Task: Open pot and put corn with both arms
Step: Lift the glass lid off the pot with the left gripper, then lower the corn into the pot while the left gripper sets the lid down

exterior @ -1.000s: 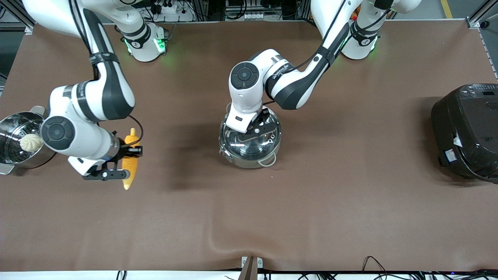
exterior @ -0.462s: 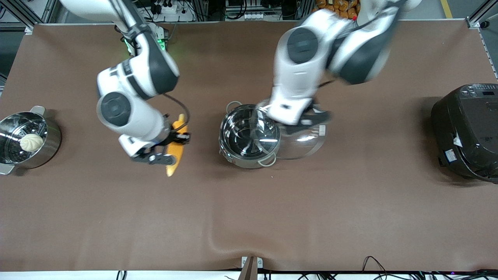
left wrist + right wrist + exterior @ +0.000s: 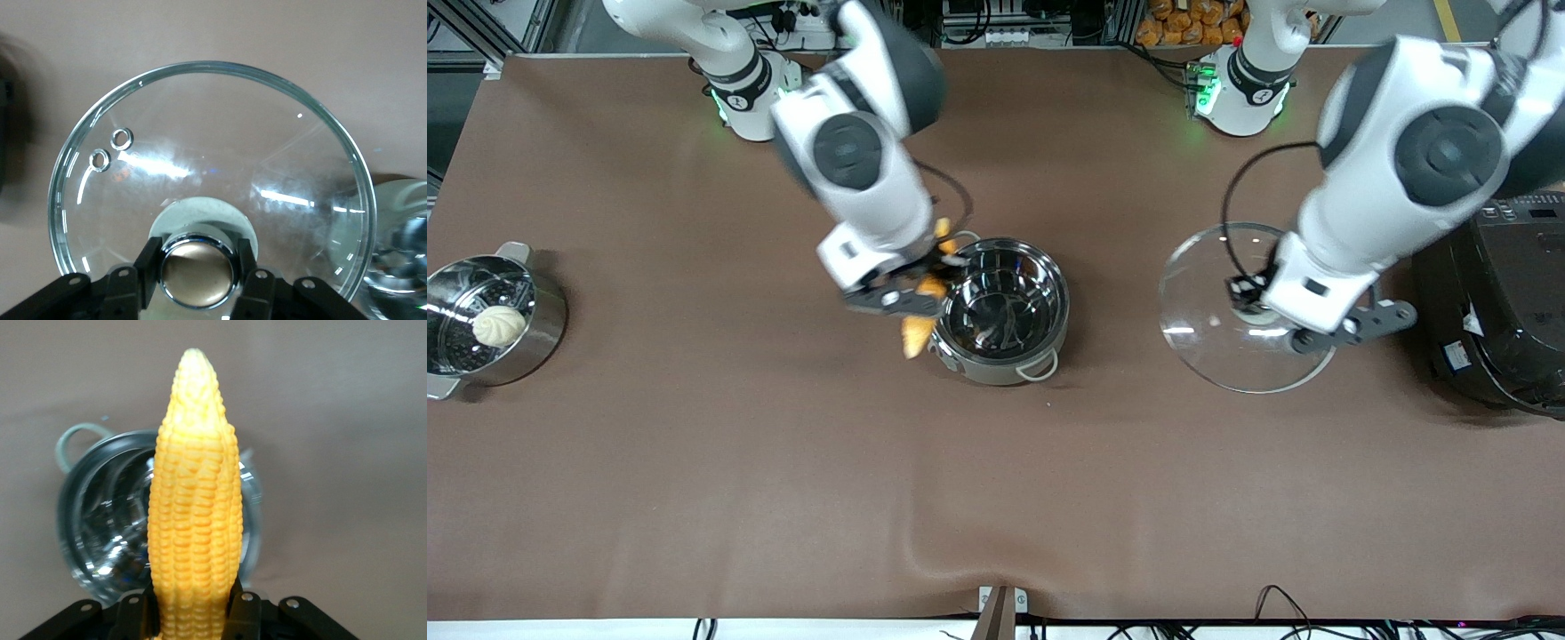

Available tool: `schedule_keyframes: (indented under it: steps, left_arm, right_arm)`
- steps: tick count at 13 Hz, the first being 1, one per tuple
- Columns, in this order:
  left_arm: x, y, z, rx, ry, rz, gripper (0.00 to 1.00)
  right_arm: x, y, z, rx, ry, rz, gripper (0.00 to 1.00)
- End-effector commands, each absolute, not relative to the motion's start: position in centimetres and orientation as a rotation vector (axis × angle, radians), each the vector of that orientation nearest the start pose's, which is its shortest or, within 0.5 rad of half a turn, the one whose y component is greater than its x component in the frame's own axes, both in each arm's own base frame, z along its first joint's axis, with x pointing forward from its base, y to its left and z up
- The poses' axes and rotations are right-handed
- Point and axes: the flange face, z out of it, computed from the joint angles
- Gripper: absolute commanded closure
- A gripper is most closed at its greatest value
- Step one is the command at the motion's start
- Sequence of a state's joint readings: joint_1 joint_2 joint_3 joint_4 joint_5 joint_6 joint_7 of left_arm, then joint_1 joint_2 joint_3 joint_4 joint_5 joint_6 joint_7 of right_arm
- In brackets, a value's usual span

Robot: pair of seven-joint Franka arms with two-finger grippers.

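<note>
Right tool [image 3: 898, 305] clamped on knobbly corn cob [image 3: 194, 507] over the open steel pot [image 3: 1005, 311]; left tool [image 3: 198, 293] gripping the glass lid [image 3: 213, 173] by its brass knob [image 3: 197, 270], up off the bench [image 3: 694, 489].

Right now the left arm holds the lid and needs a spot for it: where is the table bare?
The left gripper holds the lid over bare table between the pot and the black cooker. The wide strip nearer the front camera is bare too. It is crowded at the pot's rim, where the right gripper holds the corn.
</note>
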State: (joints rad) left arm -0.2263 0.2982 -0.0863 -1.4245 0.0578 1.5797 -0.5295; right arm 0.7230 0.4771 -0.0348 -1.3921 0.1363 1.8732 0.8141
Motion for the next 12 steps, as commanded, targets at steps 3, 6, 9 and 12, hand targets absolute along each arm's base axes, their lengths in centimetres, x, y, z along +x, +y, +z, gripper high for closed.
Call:
schedule_keyframes:
  steps: [3, 6, 9, 12]
  left_arm:
    - [59.6, -11.5, 46.0, -3.068, -0.197, 0.120, 1.00]
    - [58.2, -9.5, 41.3, -3.044, -0.167, 0.080, 1.00]
    - [57.0, -9.4, 37.4, -3.049, -0.169, 0.050, 1.00]
    - [55.5, -9.5, 33.4, -3.069, -0.160, -0.001, 1.00]
  right_arm:
    - [52.5, 50.8, 35.9, -3.060, 0.209, 0.086, 1.00]
    - [51.9, 52.4, 33.5, -3.053, 0.189, 0.061, 1.00]
    - [51.5, 52.7, 32.9, -3.056, 0.180, 0.061, 0.99]
    - [51.5, 52.6, 32.7, -3.076, 0.164, 0.038, 0.39]
